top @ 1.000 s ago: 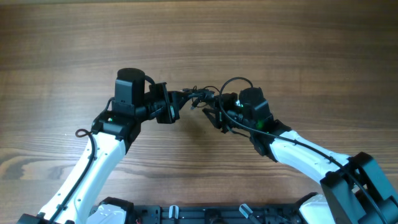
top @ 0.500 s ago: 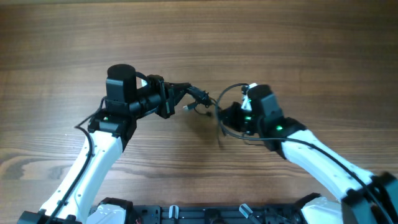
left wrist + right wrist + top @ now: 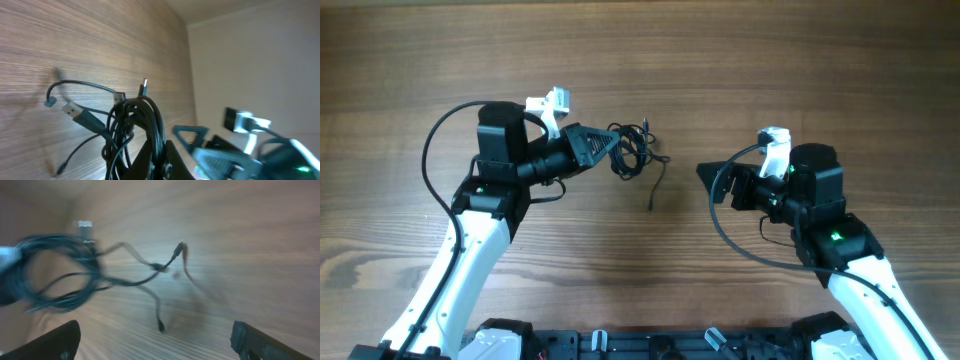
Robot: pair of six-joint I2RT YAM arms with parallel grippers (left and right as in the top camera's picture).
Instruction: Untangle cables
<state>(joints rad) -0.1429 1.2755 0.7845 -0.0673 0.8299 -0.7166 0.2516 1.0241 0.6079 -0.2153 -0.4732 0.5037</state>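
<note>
The cables are a small bundle of thin black wires hanging from my left gripper, which is shut on their loops above the table. In the left wrist view the coil rises straight out of the closed jaws of the left gripper, with plug ends sticking out to the left. One loose strand trails down toward the wood. My right gripper is apart from the bundle on its right, open wide and holding nothing. Its wrist view shows the bundle at the far left, beyond the spread fingertips.
The wooden table stretches all around both arms. A thick black arm cable loops beside the right wrist, and another arcs behind the left arm. The robot base runs along the near edge.
The right gripper has let go of the wires, opened wide and drawn back to the right. The left gripper has stayed nearly in place with the bundle, and one strand now hangs free.
</note>
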